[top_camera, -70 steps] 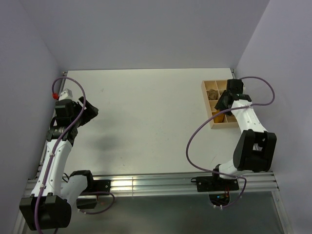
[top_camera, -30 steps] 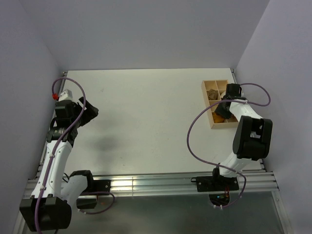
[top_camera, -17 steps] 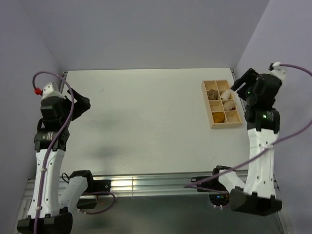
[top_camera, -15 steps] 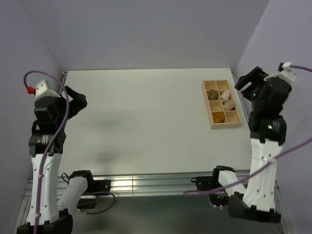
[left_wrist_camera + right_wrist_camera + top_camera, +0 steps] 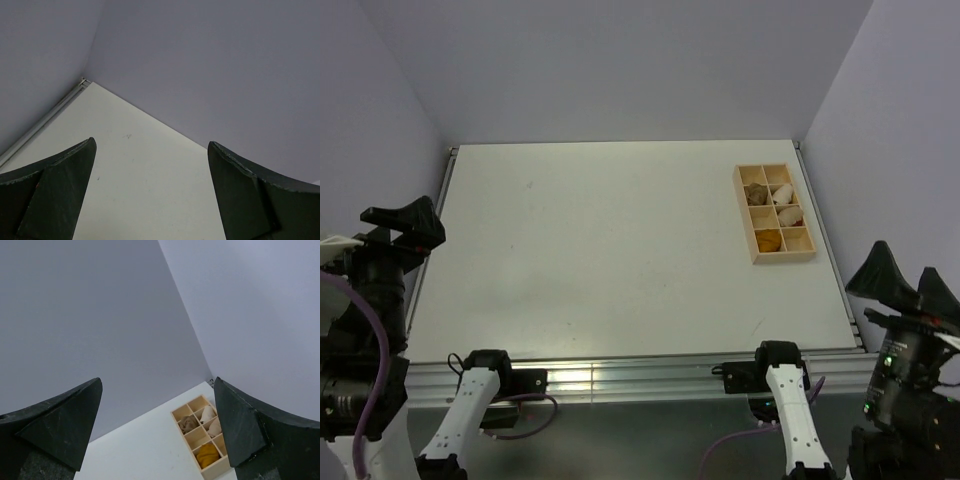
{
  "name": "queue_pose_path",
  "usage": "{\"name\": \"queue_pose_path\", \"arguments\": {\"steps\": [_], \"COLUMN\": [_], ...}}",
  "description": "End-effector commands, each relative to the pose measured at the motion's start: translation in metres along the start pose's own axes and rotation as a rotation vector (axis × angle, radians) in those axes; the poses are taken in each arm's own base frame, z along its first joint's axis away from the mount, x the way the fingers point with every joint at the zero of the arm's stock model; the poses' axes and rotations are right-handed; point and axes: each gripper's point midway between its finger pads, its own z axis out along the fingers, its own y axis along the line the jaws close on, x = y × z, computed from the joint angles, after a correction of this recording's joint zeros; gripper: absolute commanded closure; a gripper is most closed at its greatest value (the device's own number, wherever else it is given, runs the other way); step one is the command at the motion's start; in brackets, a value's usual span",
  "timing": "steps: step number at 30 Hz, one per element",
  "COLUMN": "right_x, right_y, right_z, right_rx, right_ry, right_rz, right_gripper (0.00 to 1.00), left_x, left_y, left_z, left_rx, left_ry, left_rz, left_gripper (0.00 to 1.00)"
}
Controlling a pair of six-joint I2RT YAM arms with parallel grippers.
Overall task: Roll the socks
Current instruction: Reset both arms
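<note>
Both arms stand high at the near edge of the white table (image 5: pixel 620 230), well apart from the divided wooden tray (image 5: pixel 785 258) at its far right. The left gripper (image 5: pixel 151 145) and the right gripper (image 5: pixel 158 381) each show their fingers spread wide with nothing between them.

The socks lie bundled in the tray's left column: the mustard-orange sock (image 5: pixel 769 240) in the nearest compartment, the tan-brown sock (image 5: pixel 756 194) two compartments behind it. The cream bundles (image 5: pixel 782 192) fill two cells of the right column.

Rolling looks finished, so the step in hand is judged to be parking clear of the work. Done well, that means keeping both arms high and well back from the tray, so that nothing nudges it or lifts a bundle out of its cell (a loosely rolled sock could spring open if brushed).

No brand, label or writing can be read in any view.
</note>
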Motion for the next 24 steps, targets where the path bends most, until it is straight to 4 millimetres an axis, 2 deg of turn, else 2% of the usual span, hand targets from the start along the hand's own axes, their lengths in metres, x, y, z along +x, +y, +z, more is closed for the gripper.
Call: {"name": "queue_pose_path", "arguments": {"steps": [1,4,5,7,11,24], "right_x": [0.007,0.002,0.006,-0.002,-0.006,0.01], "right_y": [-0.023,-0.028,-0.029,-0.036,-0.042,-0.037], "right_z": [-0.006,-0.016,-0.016,-0.025,-0.031,-0.021], "right_rx": [0.058,0.003,-0.02,-0.035,-0.063,-0.104], "right_ry": [0.016,0.007,0.017,-0.017,-0.053,-0.017], "right_rz": [-0.029,-0.006,0.001,0.014,0.031,-0.008], "right_gripper": [0.0,0.0,0.0,0.0,0.0,0.0], "left_x": [-0.015,-0.024,-0.025,-0.027,-0.033,-0.025], "left_y": [0.014,0.024,0.027,0.037,0.048,0.05], "left_z": [-0.021,-0.039,-0.042,-0.049,-0.058,-0.051], "left_rx": [-0.043,-0.057,-0.064,-0.093,-0.129,-0.114], "left_ry": [-0.042,-0.087,-0.094,-0.108,-0.141,-0.147], "left_rz": [0.027,0.019,0.018,0.015,-0.017,-0.078], "left_gripper": [0.01,0.01,0.0,0.01,0.01,0.01]}}
